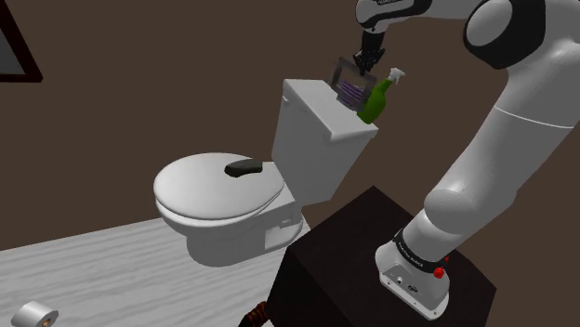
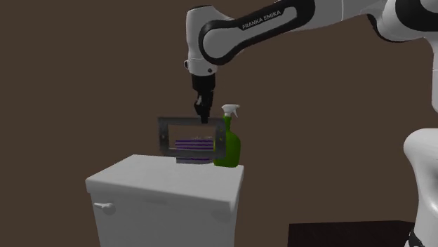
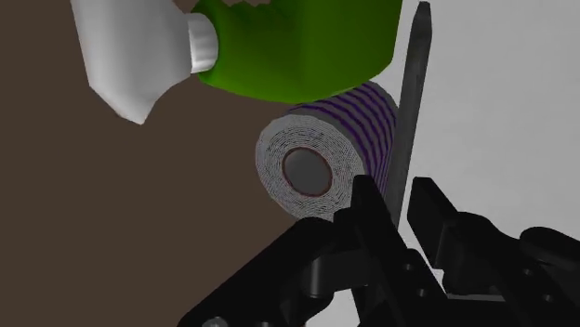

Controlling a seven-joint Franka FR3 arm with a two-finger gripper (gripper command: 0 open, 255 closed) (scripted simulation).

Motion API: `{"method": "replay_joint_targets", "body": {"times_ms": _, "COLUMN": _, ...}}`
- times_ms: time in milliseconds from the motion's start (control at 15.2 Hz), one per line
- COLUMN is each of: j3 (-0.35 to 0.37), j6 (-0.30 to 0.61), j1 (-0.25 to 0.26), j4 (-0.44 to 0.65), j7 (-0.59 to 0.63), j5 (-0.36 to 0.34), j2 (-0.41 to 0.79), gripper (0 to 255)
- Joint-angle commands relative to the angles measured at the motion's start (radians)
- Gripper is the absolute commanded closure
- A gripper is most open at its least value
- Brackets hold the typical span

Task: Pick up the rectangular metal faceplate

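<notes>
The faceplate (image 2: 163,137) is a grey rectangular frame held upright over the white toilet tank lid (image 2: 161,182). My gripper (image 2: 204,118) is shut on its top edge from above. In the shoulder view the faceplate (image 1: 342,69) hangs tilted under the gripper (image 1: 362,65). The wrist view shows the plate edge-on as a thin dark strip (image 3: 412,102), clasped between my fingers (image 3: 367,200). I cannot tell whether its lower edge touches the lid.
A purple-striped roll (image 2: 194,145) lies behind the frame, and a green spray bottle (image 2: 227,147) stands close beside it on the lid. The brown wall is just behind. Below are the toilet seat lid (image 1: 209,190) with a dark object (image 1: 246,167), and a roll (image 1: 32,318) on the floor.
</notes>
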Motion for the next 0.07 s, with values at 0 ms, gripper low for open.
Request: {"method": "replay_joint_targets", "body": {"times_ms": 0, "j3": -0.001, "j6": -0.008, "j1": -0.001, "j4": 0.009, "j7": -0.002, "j5": 0.000, "j2": 0.000, "gripper": 255}}
